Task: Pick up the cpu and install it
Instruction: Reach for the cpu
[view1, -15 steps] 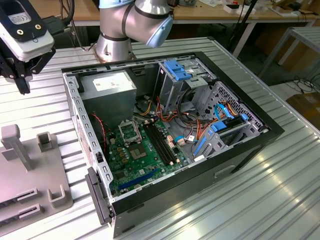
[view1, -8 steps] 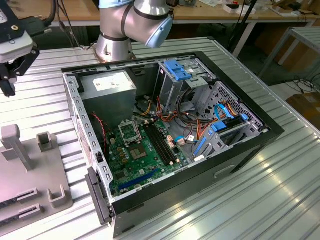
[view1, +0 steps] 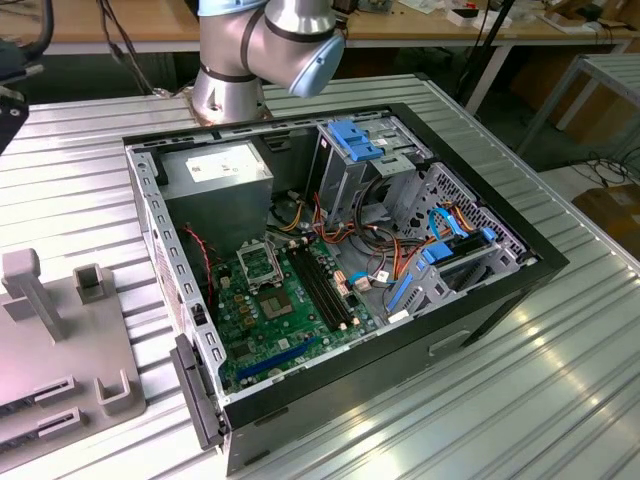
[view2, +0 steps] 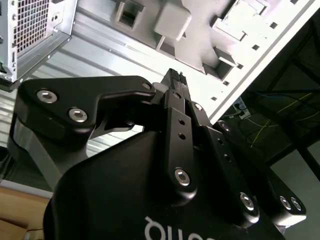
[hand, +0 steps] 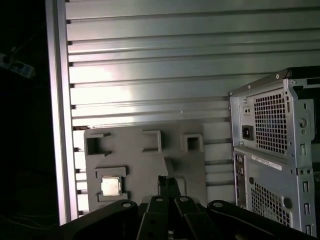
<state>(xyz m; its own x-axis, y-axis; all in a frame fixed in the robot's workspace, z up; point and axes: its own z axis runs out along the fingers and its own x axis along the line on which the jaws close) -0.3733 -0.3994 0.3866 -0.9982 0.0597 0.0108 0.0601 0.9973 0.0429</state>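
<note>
cpu (hand: 111, 186) near tool (hand: 169, 181), apparently apart

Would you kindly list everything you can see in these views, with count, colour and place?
cpu: one, silver, in a recess of the tray.
tray: one, grey, on the table beside the case.
case: one, black, open, lying on the table.
motherboard: one, green, inside the case.
socket: one, black with a metal frame, on the motherboard.
power supply: one, grey, in a far corner of the case.
table: one, ribbed silver, under everything.
arm: one, silver and blue, base behind the case.
hand: one, black, shut, over the tray, beside the cpu.
</note>
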